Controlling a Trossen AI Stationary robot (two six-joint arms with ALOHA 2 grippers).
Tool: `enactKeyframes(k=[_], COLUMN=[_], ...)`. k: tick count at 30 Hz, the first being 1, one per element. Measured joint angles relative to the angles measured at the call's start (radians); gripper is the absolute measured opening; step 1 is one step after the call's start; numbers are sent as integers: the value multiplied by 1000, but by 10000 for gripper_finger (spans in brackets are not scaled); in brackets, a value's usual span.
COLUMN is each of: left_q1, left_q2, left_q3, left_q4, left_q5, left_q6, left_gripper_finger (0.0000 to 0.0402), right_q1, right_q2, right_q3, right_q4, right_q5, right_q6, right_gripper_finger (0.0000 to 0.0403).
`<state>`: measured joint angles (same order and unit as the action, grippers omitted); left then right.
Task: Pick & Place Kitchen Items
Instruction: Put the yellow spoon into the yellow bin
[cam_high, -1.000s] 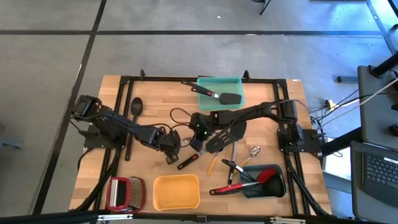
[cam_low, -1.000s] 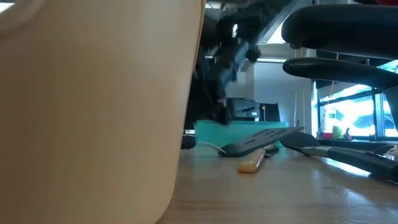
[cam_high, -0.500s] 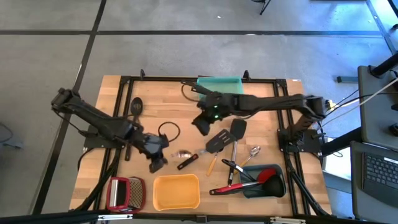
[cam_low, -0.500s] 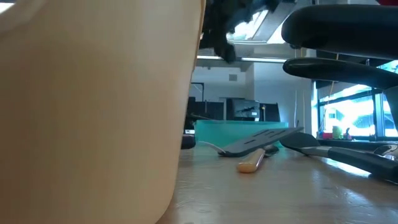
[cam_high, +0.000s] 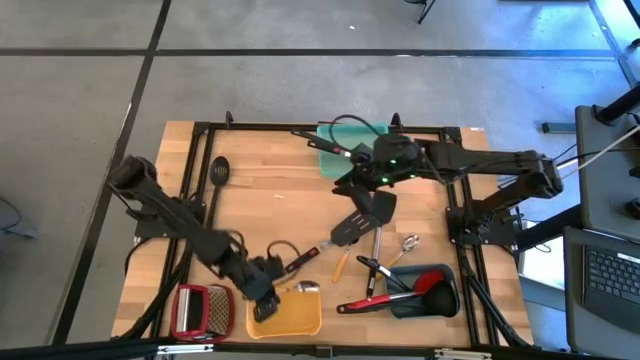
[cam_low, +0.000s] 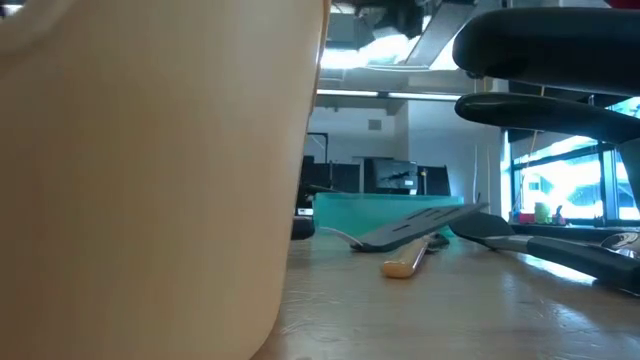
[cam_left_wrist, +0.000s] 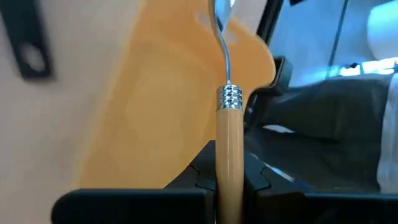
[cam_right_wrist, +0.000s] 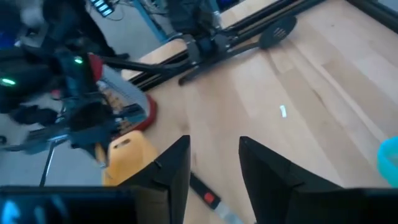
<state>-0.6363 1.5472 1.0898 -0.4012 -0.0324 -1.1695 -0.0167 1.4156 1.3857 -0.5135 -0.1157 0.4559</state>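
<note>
Two arms are out over the table, and we place everything by the yellow tray (cam_high: 290, 310). Our left gripper (cam_high: 262, 303) hangs over the tray's far-left corner, its fingers pinching the wood-handled spoon (cam_left_wrist: 226, 134); the handle runs straight between them and the shiny bowl (cam_high: 307, 288) reaches out over the tray's far edge. Our right gripper (cam_high: 352, 168) is well apart from the tray, far across the table just beside the teal tray (cam_high: 345, 133), with its fingers (cam_right_wrist: 171, 167) spread and nothing between them. Several more utensils lie between the two trays, among them a black slotted turner (cam_high: 347, 230), and the red-framed grater (cam_high: 200, 309) sits just beside the yellow tray.
</note>
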Motion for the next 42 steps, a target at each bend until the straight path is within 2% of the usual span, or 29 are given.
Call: enactKeyframes(k=[6, 17, 23, 34, 38, 42], left_q1=[-44, -33, -28, -14, -14, -6], left_q2=[139, 286, 299, 299, 299, 299], left_q3=[50, 83, 82, 82, 121, 167], left_q4=[43, 87, 83, 60, -42, -179], left_q5=[-18, 54, 56, 50, 46, 57], left_q6=[-178, -256, -287, -334, -315, -288], left_gripper_finger=[9, 9, 10, 50, 60, 87], right_q1=[67, 223, 270, 300, 300, 300], right_q2=[-70, -102, -102, -102, -102, -102], right_q3=[0, 0, 0, 0, 0, 0], right_q4=[-65, -82, -82, -82, -82, -82], right_q5=[0, 1, 1, 4, 4, 3], right_q6=[7, 0, -5, -12, 1, 1], right_gripper_finger=[140, 140, 140, 140, 140, 140])
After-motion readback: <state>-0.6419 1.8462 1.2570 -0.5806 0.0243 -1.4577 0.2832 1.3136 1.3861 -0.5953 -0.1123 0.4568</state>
